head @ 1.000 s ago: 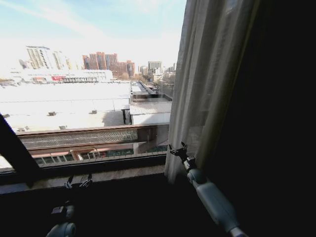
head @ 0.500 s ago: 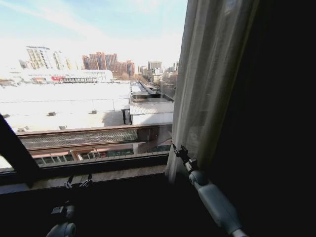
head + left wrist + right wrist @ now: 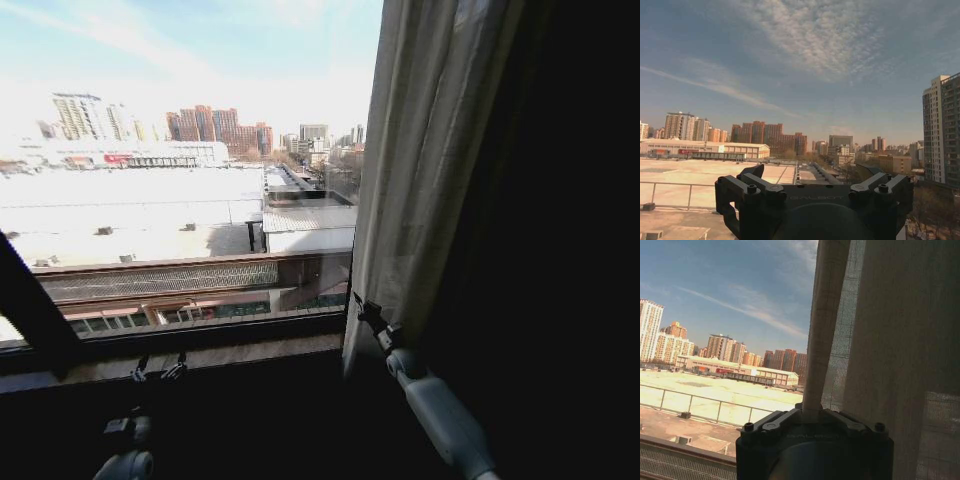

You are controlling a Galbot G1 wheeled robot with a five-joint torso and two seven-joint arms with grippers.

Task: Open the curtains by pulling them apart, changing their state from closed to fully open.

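Curtain nearly open, right side.
The right gripper (image 3: 364,311) pinched the curtain (image 3: 420,180) edge; the window (image 3: 180,180) was mostly clear. The left gripper (image 3: 160,369) waited, spread.

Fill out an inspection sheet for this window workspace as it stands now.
Surface: window sill bare along its lit strip.
Job's things: curtain bunched at right, window glass uncovered to its left.
Clutter: nothing seen.
Grippers: right gripper shut on the curtain's edge fold; left gripper open, low by the sill, touching nothing.
Cables: nothing seen.
Surroundings: black window frame bar at left; rooftops and towers outside.
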